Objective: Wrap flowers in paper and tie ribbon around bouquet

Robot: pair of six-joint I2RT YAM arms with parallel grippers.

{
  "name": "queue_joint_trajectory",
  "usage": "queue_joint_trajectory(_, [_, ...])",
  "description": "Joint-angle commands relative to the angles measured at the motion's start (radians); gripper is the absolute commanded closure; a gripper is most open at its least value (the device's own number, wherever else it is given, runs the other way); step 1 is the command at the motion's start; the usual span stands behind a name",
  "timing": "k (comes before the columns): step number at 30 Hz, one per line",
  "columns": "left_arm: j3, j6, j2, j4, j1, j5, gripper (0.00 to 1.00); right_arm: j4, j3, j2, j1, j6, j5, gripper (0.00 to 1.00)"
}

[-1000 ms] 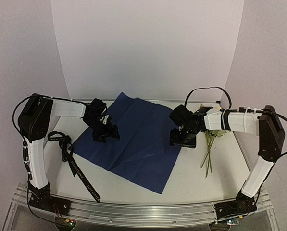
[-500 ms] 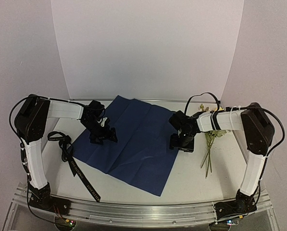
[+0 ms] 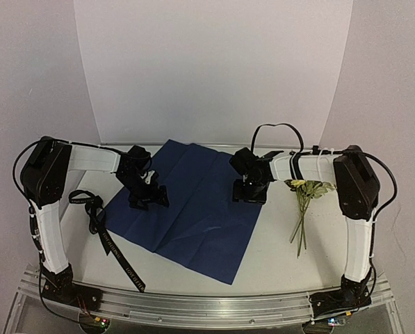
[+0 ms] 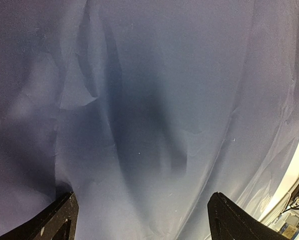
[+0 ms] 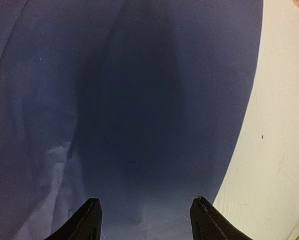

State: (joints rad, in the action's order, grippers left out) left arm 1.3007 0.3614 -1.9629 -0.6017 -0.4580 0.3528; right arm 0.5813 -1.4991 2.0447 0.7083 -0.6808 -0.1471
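The paper (image 3: 193,209) lies flat on the table, navy face up, turned like a diamond. My left gripper (image 3: 146,198) hovers low over its left part with the jaws wide open; only creased paper (image 4: 154,115) shows between its fingertips (image 4: 59,220). My right gripper (image 3: 249,195) hangs over the paper's right corner, open with nothing in it, and the paper edge (image 5: 239,130) runs just to the right of its fingertips (image 5: 207,220). The flowers (image 3: 303,205) lie on the table right of the paper. The ribbon (image 3: 106,236) lies loose to the left of the paper.
A white backdrop (image 3: 214,69) closes the table's back and sides. A metal rail (image 3: 207,306) runs along the near edge between the arm bases. A strip of bare table (image 3: 277,250) separates the paper from the flower stems.
My right gripper has moved left from beside the flowers onto the paper's right corner, its jaws narrowing a little. The left gripper has shifted only slightly.
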Motion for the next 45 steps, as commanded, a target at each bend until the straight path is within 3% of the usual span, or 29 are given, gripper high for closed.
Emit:
queue_joint_trajectory(1, [0.022, -0.021, 0.018, -0.049, 0.003, -0.017, 0.07, 0.075, -0.084, 0.075, 0.018, 0.032, -0.061, 0.38])
queue_joint_trajectory(9, [0.038, -0.028, 0.015, -0.062, 0.003, -0.016, 0.07, 0.137, -0.075, 0.102, 0.059, -0.002, -0.113, 0.43])
queue_joint_trajectory(22, [0.065, -0.033, 0.016, -0.079, -0.015, -0.016, 0.07, 0.157, 0.195, -0.008, 0.111, -0.132, -0.09, 0.48])
queue_joint_trajectory(35, [0.1, -0.026, 0.009, -0.089, -0.044, -0.029, 0.07, 0.141, 0.321, -0.107, 0.144, -0.225, -0.071, 0.48])
queue_joint_trajectory(45, [0.122, -0.016, 0.025, -0.092, -0.047, -0.05, 0.07, 0.145, 0.214, -0.207, 0.117, -0.171, -0.096, 0.41])
